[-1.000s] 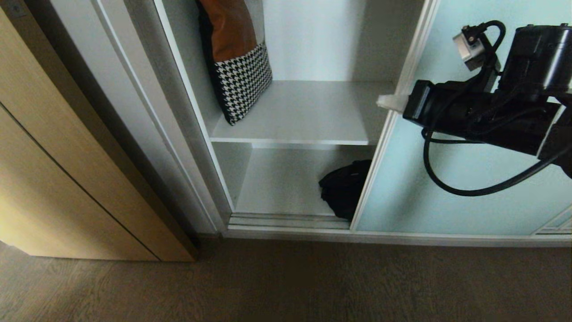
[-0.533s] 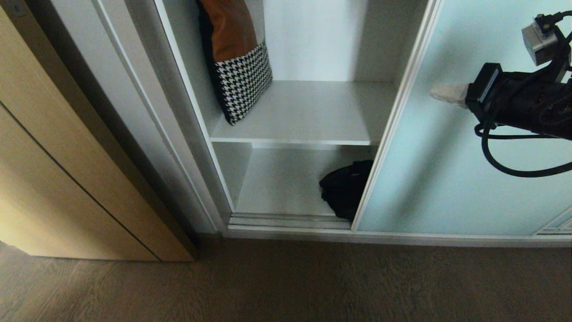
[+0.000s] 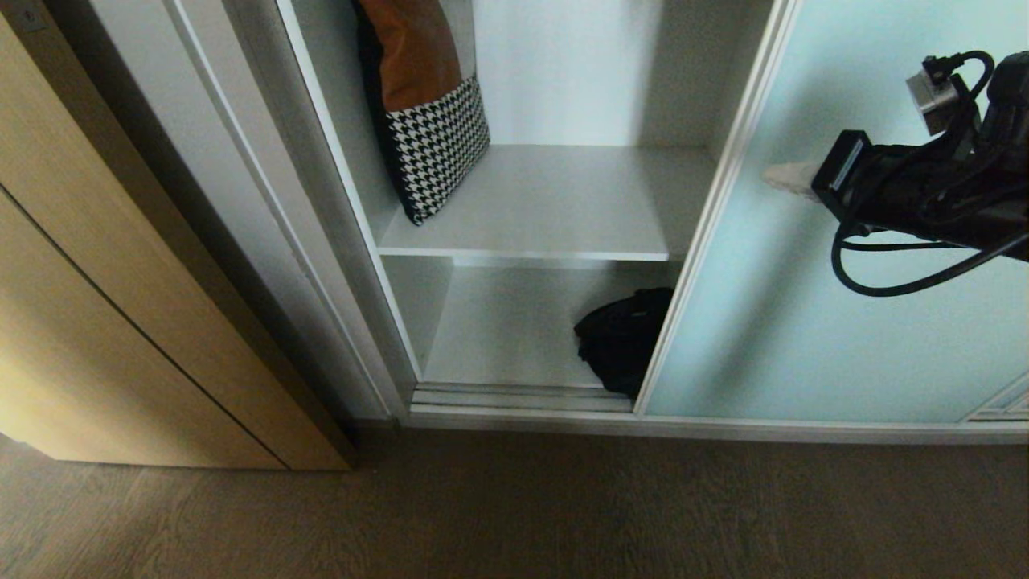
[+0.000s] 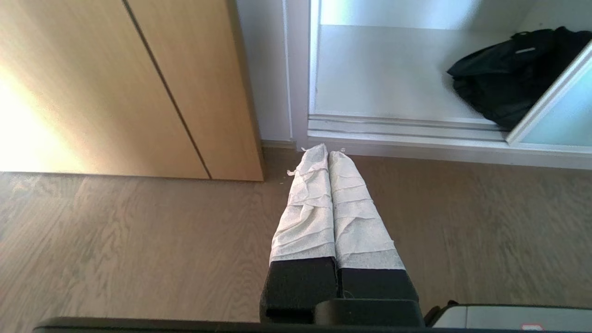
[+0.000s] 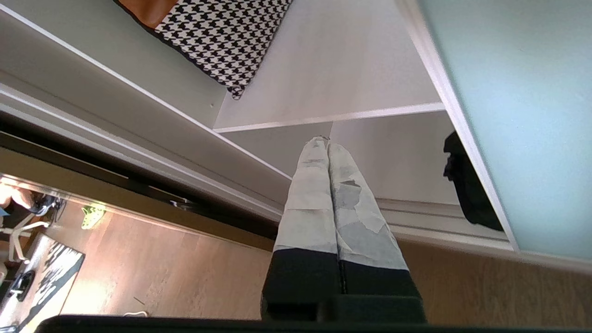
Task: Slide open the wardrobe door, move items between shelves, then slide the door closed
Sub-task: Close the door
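The sliding wardrobe door (image 3: 804, 338), pale aqua glass in a silver frame, stands pushed to the right, so the left part of the wardrobe is uncovered. A black fabric bag (image 3: 619, 338) lies on the lower shelf (image 3: 498, 330), its right part hidden behind the door's edge. The upper shelf (image 3: 563, 201) is bare on its right side. My right gripper (image 3: 770, 174) hangs shut and empty in front of the glass, right of the door's edge. In its wrist view the right gripper (image 5: 323, 141) points at the shelves, with the bag (image 5: 467, 194) beside it. My left gripper (image 4: 327, 150) is shut and empty low over the floor.
An orange and houndstooth cushion (image 3: 434, 137) leans against the left wall on the upper shelf. A light wood door (image 3: 120, 322) stands open left of the wardrobe. The door track (image 3: 514, 396) runs along the bottom, with dark wood floor (image 3: 514, 507) in front.
My right gripper has left the door's left edge and swung right, in front of the glass. The door's edge stands slightly further right. The bag and cushion have not moved.
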Controlling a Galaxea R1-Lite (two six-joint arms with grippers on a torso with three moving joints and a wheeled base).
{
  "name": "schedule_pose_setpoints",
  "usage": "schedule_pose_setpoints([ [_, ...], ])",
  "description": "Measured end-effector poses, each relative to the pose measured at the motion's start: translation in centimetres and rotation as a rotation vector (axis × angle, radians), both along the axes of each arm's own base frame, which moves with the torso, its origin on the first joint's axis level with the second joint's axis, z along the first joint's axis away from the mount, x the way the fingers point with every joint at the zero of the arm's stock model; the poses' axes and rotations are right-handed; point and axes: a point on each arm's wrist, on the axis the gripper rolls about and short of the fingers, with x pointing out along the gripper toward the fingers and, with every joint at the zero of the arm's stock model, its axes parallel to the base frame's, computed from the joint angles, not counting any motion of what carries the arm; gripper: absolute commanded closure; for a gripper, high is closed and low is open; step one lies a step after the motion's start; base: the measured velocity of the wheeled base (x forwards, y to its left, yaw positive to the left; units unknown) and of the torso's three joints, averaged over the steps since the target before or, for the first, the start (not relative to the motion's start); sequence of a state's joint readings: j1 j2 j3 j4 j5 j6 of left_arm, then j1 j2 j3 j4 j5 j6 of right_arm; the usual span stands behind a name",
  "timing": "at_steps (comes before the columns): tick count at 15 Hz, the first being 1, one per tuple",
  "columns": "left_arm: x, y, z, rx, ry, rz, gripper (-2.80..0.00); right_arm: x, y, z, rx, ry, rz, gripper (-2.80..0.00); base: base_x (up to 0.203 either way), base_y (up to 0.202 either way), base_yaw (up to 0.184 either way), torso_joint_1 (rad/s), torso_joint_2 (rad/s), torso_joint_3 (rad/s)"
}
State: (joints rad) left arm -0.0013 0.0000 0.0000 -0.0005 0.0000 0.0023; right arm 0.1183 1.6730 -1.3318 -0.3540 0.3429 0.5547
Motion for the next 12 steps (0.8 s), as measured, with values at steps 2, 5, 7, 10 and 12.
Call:
schedule_pose_setpoints([
  [2, 0.0, 0.0, 0.0, 0.000, 0.000, 0.000, 0.00, 1.1, 0.1, 0.1, 0.001, -0.008, -0.003, 0.00, 0.000, 0.000, 0.000, 0.000, 0.00, 0.000],
  [5, 0.0, 0.0, 0.0, 0.000, 0.000, 0.000, 0.00, 2.5, 0.1, 0.0, 0.003, -0.009, -0.009, 0.00, 0.000, 0.000, 0.000, 0.000, 0.00, 0.000],
  [7, 0.0, 0.0, 0.0, 0.000, 0.000, 0.000, 0.00, 3.4, -0.1, -0.4, 0.002, -0.003, -0.018, 0.00, 0.000, 0.000, 0.000, 0.000, 0.00, 0.000],
  [10, 0.0, 0.0, 0.0, 0.000, 0.000, 0.000, 0.00, 4.4, -0.7, -0.7, 0.001, -0.002, -0.037, 0.00, 0.000, 0.000, 0.000, 0.000, 0.00, 0.000],
  [12, 0.0, 0.0, 0.0, 0.000, 0.000, 0.000, 0.00, 5.0, -1.3, -0.9, 0.001, 0.000, -0.055, 0.00, 0.000, 0.000, 0.000, 0.000, 0.00, 0.000],
])
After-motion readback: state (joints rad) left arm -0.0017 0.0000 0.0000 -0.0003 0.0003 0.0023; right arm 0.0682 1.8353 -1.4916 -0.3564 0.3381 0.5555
